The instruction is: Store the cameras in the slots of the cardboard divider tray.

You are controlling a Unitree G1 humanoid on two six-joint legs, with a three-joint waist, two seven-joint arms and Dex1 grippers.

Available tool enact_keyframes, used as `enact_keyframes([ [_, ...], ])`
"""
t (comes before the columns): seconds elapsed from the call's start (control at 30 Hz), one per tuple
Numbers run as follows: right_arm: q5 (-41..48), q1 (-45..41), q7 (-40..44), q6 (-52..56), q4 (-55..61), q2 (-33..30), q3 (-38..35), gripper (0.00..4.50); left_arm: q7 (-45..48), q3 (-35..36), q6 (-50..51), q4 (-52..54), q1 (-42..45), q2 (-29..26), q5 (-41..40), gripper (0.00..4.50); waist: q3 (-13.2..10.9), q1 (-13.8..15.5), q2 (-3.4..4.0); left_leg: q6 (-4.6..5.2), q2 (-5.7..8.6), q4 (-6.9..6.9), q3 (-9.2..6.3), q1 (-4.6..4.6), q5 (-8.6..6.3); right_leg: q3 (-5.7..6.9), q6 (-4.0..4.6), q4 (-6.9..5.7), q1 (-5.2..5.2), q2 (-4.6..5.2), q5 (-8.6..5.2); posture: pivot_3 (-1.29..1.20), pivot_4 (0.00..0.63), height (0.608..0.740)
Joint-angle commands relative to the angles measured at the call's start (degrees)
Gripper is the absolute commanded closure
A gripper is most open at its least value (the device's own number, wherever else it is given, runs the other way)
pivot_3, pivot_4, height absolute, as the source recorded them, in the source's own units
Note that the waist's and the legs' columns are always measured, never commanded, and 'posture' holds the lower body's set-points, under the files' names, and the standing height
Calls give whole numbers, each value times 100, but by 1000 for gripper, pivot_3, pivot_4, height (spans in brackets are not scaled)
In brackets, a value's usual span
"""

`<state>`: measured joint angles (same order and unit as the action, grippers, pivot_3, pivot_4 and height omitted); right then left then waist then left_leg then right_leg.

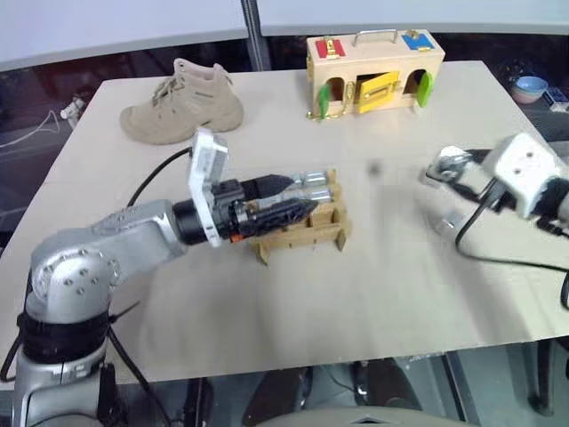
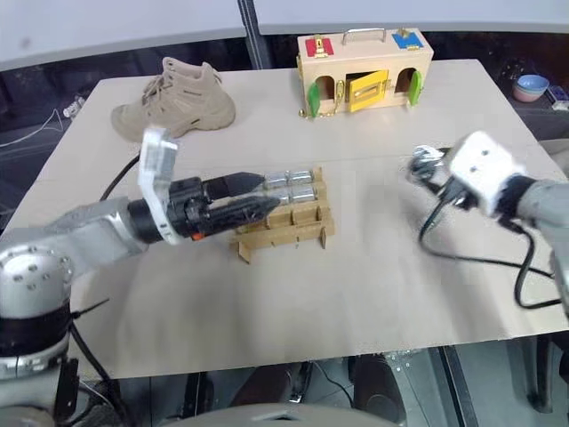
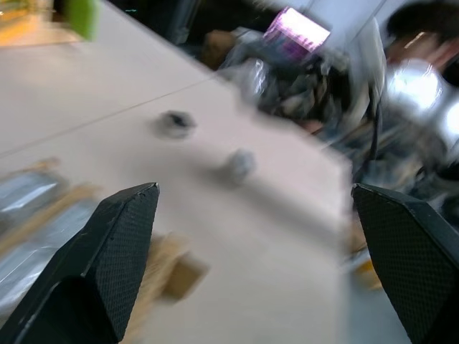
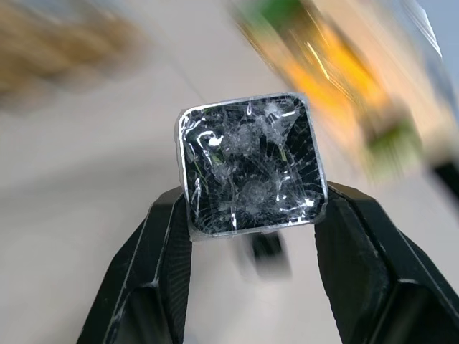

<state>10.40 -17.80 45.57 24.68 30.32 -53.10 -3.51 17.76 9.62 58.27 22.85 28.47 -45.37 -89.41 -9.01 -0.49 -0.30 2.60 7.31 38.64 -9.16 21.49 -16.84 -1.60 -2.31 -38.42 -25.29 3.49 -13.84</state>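
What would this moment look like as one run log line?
right gripper: shut on camera, black face film-wrapped | left gripper: open, over divider tray | tray: two cameras stored | loose camera on table

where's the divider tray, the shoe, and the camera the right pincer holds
cardboard divider tray (image 1: 307,233): left eye view, its front cardboard strip
shoe (image 1: 182,105): left eye view, its tan side
camera (image 4: 251,172): right wrist view, its black lens face

The cardboard divider tray (image 2: 289,222), a brown grid of interlocking strips, sits mid-tabletop with two silver-grey cameras (image 2: 289,185) lying in its far row. Another camera (image 4: 251,172), its black square lens face wrapped in crinkled film, is clamped in the right gripper (image 4: 251,222) above the tabletop's right side.
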Motion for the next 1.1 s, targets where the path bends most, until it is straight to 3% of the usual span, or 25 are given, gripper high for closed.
enact_keyframes([
  [0.03,-484,-262,-16,-395,489,130,722,2580,-644,-201,166,-491,420,49,-966,0,0,13,-1,0,4,4,1,0,0,-2,-3,0,1,4,2,0,150,740],
  [0.1,-728,-476,-25,-605,487,273,1085,2580,-859,-341,226,-701,612,70,-1279,0,-2,25,-4,1,8,14,4,3,0,-4,-7,-1,0,6,5,0,150,740],
  [0.23,-673,-975,-113,-368,600,782,1388,2580,-907,-585,426,-757,763,75,-1162,0,-4,14,-7,1,8,20,0,11,0,0,-7,-5,-7,5,5,0,150,740],
  [0.7,-509,-1629,9,236,1028,1382,1656,2580,-662,-657,434,-865,900,447,-404,0,-2,10,-8,1,9,37,3,29,0,-2,-6,-19,-24,5,6,0,150,740],
  [0.8,-528,-1654,7,272,1079,1420,1697,2581,-644,-634,459,-918,939,541,-332,869,-2,9,-9,1,9,40,2,30,0,-2,-6,-22,-25,5,6,0,150,740],
  [1.0,-344,-1666,56,497,1098,1506,1676,2581,-486,-615,576,-969,1003,609,-245,3664,-2,-3,-9,1,10,42,4,30,0,-4,-6,-30,-28,5,6,0,150,740],
  [1.03,-301,-1666,46,536,1094,1529,1650,2581,-457,-605,592,-980,1010,607,-220,3750,-2,-7,-9,1,9,42,5,29,0,-5,-6,-31,-28,5,6,0,150,740],
  [1.07,-205,-1649,6,623,1095,1597,1586,1556,-406,-591,605,-990,1011,596,-178,3735,-2,-10,-9,1,10,42,5,30,0,-5,-6,-33,-29,5,6,0,150,740],
  [1.1,-145,-1638,-22,695,1100,1639,1549,1216,-340,-576,615,-998,1011,575,-111,3735,-2,-13,-9,1,9,42,5,29,0,-6,-6,-35,-30,5,6,0,150,740],
])
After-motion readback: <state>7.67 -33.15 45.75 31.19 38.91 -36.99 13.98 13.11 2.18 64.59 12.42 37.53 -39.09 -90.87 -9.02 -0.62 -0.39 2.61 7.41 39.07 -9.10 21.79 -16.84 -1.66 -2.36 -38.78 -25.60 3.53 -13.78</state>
